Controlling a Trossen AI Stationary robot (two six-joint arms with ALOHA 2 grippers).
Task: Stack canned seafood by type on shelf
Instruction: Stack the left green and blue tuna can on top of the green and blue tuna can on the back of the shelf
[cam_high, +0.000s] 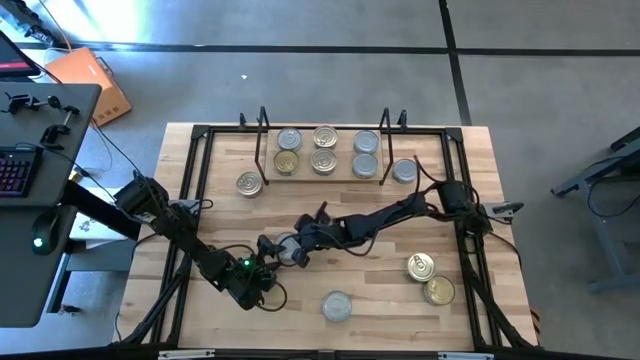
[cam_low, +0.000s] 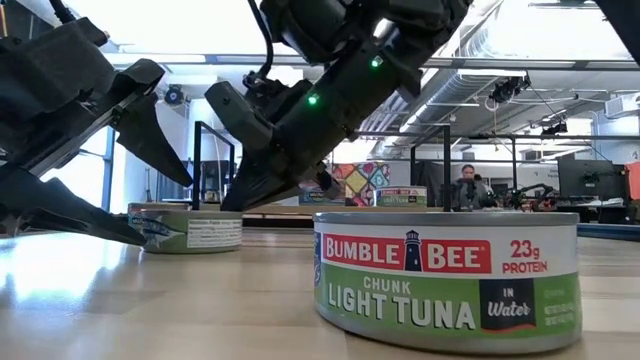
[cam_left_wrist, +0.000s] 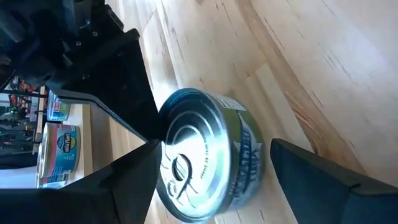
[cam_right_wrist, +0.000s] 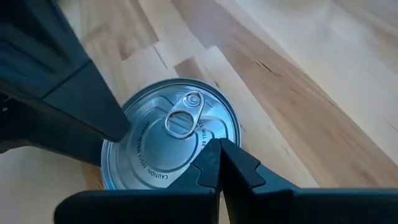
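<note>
Six tins sit on the shelf (cam_high: 322, 178) at twelve o'clock, six remain loose, and at centre the left gripper (cam_high: 276, 249), jaws apart, straddles a silver tin (cam_high: 289, 249) with the shut right gripper (cam_high: 300, 244) pressing it.

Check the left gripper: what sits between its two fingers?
A silver-topped tin with a ring pull, lying on the tabletop between the open left gripper's fingers. The left wrist view shows it; the shut right gripper rests at its lid.

My light-wood table (cam_high: 330, 215) carries loose tins: one left of the shelf (cam_high: 249, 183), one right of it (cam_high: 404, 171), one mid-table (cam_high: 289, 250), one near the front edge (cam_high: 337, 305), two gold-topped at right (cam_high: 429, 279). The shelf (cam_high: 322, 176) at the back holds what look like six tins (cam_high: 325, 150) in two rows.
</note>
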